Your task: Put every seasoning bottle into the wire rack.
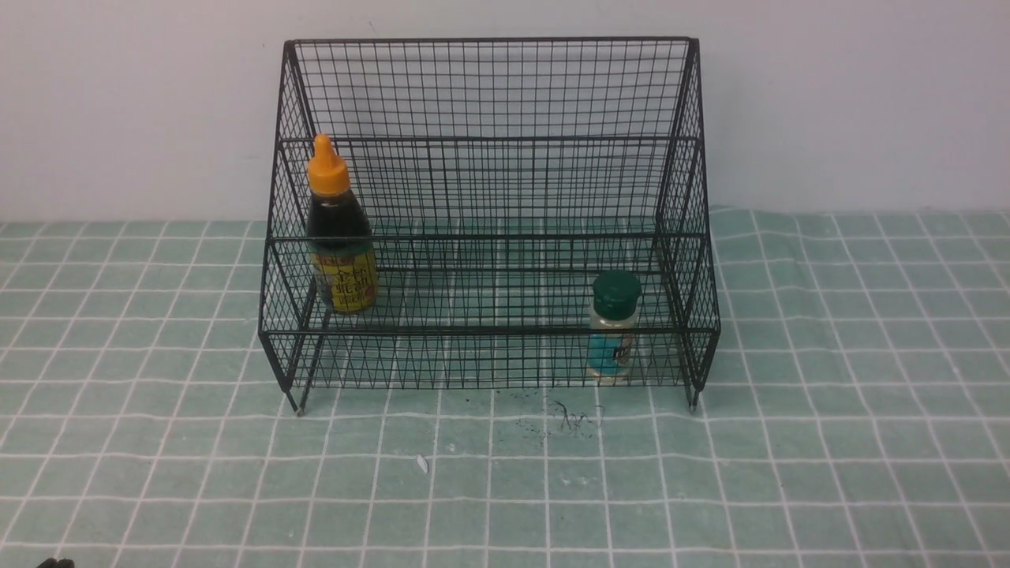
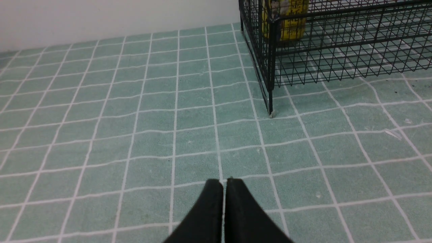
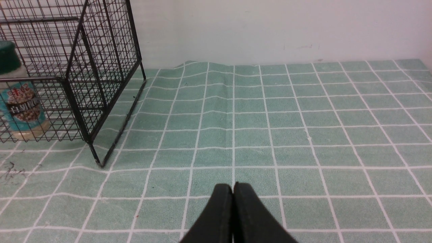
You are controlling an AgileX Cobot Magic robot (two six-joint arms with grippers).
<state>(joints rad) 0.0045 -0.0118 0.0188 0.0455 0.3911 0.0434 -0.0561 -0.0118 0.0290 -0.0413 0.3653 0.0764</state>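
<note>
My left gripper [image 2: 224,184] has its jaws pressed together on nothing, hanging low over the green checked cloth [image 2: 135,135], and my right gripper [image 3: 233,189] is the same, closed and empty above bare cloth. Neither is near a bottle.

Outward from the left one stands the wire rack [image 1: 489,197], its front leg nearest. The dark-sauce squeeze bottle [image 1: 339,237] stands upright on the left of what looks like the upper step. The shaker jar [image 1: 614,331] stands upright at the right end of the lower front tier, just behind the front mesh. Both seem already housed, so I judge the task done.

If I had to regrip, I would expect the squeeze bottle to be soft-walled, giving under pressure, and top-heavy; I would take it around the body above the yellow label. The jar looks rigid, light and smooth; I would pinch below the green lid.

Both arms sit drawn back and low, wrists pointing forward along the table, well apart from the rack.
</note>
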